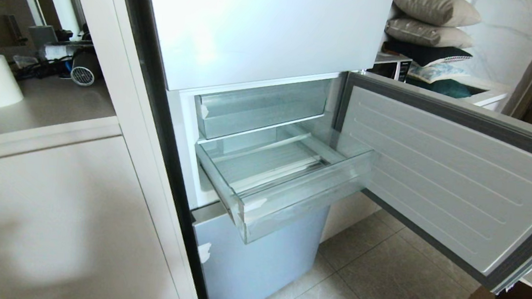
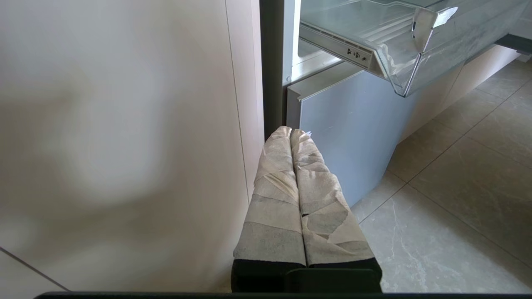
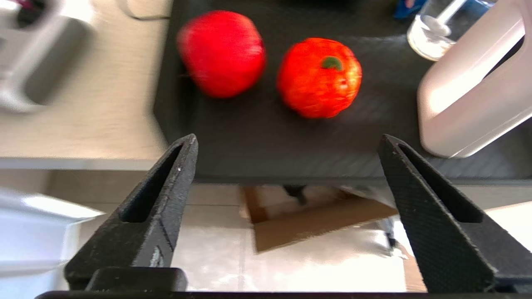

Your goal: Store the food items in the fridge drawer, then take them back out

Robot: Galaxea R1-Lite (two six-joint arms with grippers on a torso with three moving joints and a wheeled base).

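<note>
Currently right pincer (image 3: 286, 141) spread wide, empty, levelled at black tray (image 3: 291, 141) edge; both fruits on tray; left pincer (image 2: 293, 132) closed.

Black tray (image 3: 257, 137), two fruits on top.
Deep red fruit (image 3: 222, 52) and orange-red fruit (image 3: 319, 77) near mid-tray, apart; white jug (image 3: 469, 95) at one edge.

The fridge drawer (image 1: 286, 190) is clear, glossy plastic, and the shallower tray (image 1: 260, 108) above it looks the same. The lowest fridge panel (image 1: 256, 259) is smooth, pale blue and glossy. The floor (image 1: 380, 275) is stone-look tile with a soft sheen. The left gripper (image 2: 291, 132) has fingers (image 2: 274, 199) wrapped in matt, wrinkled cloth tape. The right gripper (image 3: 286, 145) has fingers (image 3: 166, 195) of black, grainy matt plastic. Both fruits, deep red (image 3: 222, 52) and orange-red (image 3: 319, 77), sit on a matt black tray (image 3: 249, 137).
</note>
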